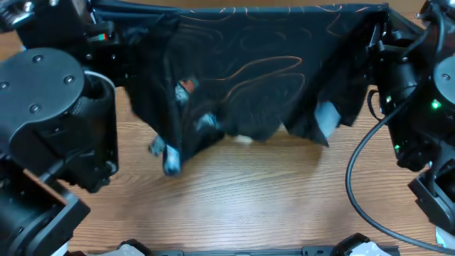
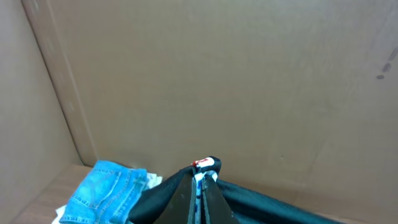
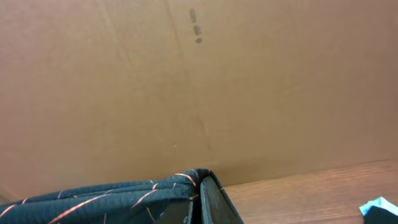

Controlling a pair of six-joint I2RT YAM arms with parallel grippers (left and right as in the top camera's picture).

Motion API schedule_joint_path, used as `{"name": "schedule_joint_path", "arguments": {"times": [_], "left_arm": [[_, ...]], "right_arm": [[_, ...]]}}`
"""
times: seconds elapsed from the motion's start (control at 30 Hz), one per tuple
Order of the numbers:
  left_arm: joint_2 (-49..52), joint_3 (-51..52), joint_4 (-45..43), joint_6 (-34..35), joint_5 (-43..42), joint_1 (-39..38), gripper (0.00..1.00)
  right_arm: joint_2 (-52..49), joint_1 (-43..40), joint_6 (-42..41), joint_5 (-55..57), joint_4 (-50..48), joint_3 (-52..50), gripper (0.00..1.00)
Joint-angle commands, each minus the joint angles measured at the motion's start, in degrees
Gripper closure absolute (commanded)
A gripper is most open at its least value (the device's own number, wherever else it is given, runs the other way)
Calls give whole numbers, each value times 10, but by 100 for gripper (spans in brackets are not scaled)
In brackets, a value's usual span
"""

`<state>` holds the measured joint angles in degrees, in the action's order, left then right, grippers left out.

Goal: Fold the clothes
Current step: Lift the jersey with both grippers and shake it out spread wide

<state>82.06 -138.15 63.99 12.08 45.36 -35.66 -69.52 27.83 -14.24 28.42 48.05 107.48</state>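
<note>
Jersey [image 1: 249,71] | you hold it spread along the worktop's [image 1: 249,199] far edge, lower part hanging | your left end effector [image 2: 200,186] pinched tight on one top corner | your right end effector [image 3: 200,186] pinched tight on the other

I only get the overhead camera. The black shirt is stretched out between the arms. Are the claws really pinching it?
Observer: Yes, the left wrist view shows the left claw shut on an edge of the black jersey.
Operator: And the other claw?
Observer: The right claw is shut on it too, with cloth bunched at its tips.
Operator: Anything I'm missing?
Observer: A pair of blue jeans lies beyond the left claw, beside a brown cardboard wall.
</note>
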Motion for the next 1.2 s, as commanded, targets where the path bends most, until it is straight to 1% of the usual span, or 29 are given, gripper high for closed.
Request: {"name": "schedule_joint_path", "arguments": {"times": [0.0,0.1,0.27,0.37,0.47,0.53,0.67,0.77,0.87,0.93,1.0,1.1,1.17], "left_arm": [[14,-8,-9,-23,48,1,96],[28,-8,-8,-29,53,1,96],[54,-8,-11,-29,98,1,96],[69,-8,-14,-29,101,10,96],[90,-8,-24,-29,96,34,96],[108,-8,-25,-29,63,56,96],[154,-8,-28,-29,-40,106,96],[199,-8,-63,-38,-96,146,96],[241,-8,-144,-87,-125,172,96],[261,-8,-218,-141,-118,182,96],[269,-8,-295,-208,-105,185,96],[266,-21,-386,-281,-35,180,96],[260,-49,-400,-305,1,171,96]], "right_arm": [[-11,-3,-11,50,-4,10,96],[-20,-3,-13,67,-3,10,96],[-38,-9,-21,71,-3,10,96],[-50,-23,-37,61,0,10,96],[-71,-43,-38,26,-2,10,96],[-91,-59,-38,-6,-4,10,96],[-144,-92,-38,-78,-18,10,96],[-192,-114,-37,-141,-51,10,96],[-236,-134,-33,-196,-117,10,96],[-254,-145,-30,-223,-164,10,96],[-257,-155,-19,-241,-204,10,96],[-245,-174,-19,-241,-203,44,96],[-234,-189,-19,-241,-175,79,96]]}}
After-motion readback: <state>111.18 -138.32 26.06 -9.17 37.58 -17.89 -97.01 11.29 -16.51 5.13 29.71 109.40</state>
